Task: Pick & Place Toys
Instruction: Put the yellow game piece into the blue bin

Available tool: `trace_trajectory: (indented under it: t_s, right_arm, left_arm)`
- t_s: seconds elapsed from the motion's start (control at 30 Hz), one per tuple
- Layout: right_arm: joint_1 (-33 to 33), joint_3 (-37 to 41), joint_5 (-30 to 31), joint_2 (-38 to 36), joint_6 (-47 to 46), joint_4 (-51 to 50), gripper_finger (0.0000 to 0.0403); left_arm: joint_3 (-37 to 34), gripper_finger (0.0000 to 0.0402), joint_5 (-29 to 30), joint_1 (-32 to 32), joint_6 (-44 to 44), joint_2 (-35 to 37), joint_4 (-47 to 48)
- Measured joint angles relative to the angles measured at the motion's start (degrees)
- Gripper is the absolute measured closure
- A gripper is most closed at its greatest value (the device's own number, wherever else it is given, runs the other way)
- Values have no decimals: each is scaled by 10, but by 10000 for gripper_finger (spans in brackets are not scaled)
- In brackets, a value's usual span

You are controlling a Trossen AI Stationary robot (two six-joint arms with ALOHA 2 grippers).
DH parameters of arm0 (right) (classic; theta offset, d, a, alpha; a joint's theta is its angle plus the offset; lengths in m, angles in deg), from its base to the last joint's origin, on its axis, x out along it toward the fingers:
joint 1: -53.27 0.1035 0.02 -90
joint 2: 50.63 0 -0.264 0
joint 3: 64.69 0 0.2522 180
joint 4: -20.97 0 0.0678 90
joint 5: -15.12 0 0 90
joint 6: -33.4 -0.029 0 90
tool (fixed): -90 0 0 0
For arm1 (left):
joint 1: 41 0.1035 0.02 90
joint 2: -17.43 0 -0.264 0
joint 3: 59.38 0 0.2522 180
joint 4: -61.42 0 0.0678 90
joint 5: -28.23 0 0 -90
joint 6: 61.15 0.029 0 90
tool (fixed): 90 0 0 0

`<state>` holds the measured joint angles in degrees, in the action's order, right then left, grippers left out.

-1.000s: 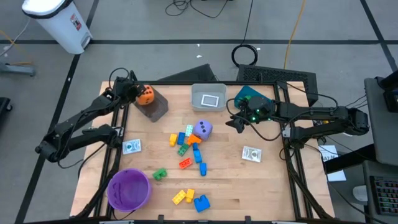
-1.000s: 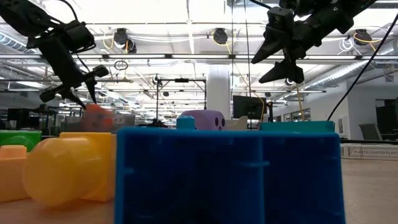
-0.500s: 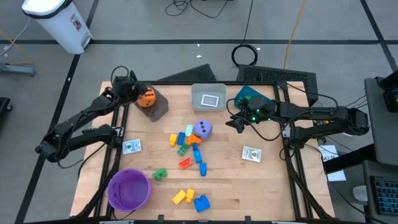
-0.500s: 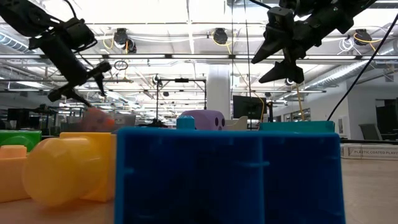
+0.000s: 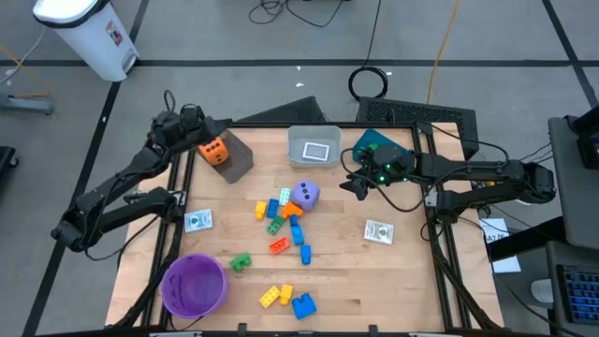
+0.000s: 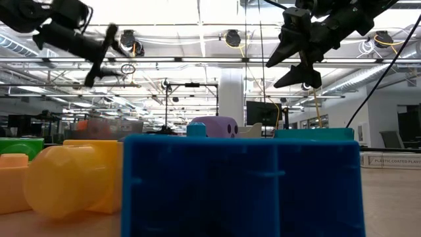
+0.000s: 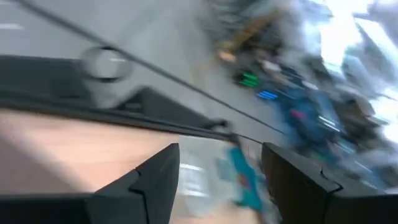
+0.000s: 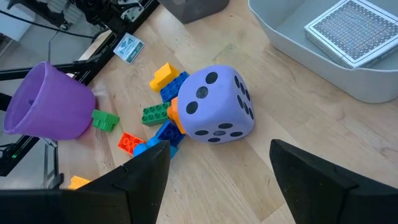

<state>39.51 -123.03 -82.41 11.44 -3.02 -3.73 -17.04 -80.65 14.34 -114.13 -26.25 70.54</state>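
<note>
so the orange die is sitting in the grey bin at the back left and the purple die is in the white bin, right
Not quite. The orange die does sit in the grey bin, but the purple die lies on the table among the bricks, outside the white bin. The high view shows it.

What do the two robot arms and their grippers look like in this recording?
Both are slim dark, nearly black jointed arms with thin black cables looped alongside them. The left gripper and the right gripper each end in two flat, tapering dark fingers with angular, faceted edges. A small green light glows on the right arm's wrist housing. No lettering or markings can be made out.
</note>
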Motion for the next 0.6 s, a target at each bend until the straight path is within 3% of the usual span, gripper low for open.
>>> trace_trajectory:
  t_s: [0.13,0.23,0.47,0.6]
  right_arm:
    - [0,0,0,0,0,0,135]
    - [0,0,0,0,0,0,135]
    - [0,0,0,0,0,0,135]
    - [0,0,0,0,0,0,135]
  left_arm:
    - [0,167,-76,-37,-9,20,-67]
    - [0,167,-93,-90,-13,35,-100]
    - [0,167,-24,-254,15,41,-147]
    - [0,167,50,-360,48,40,-149]
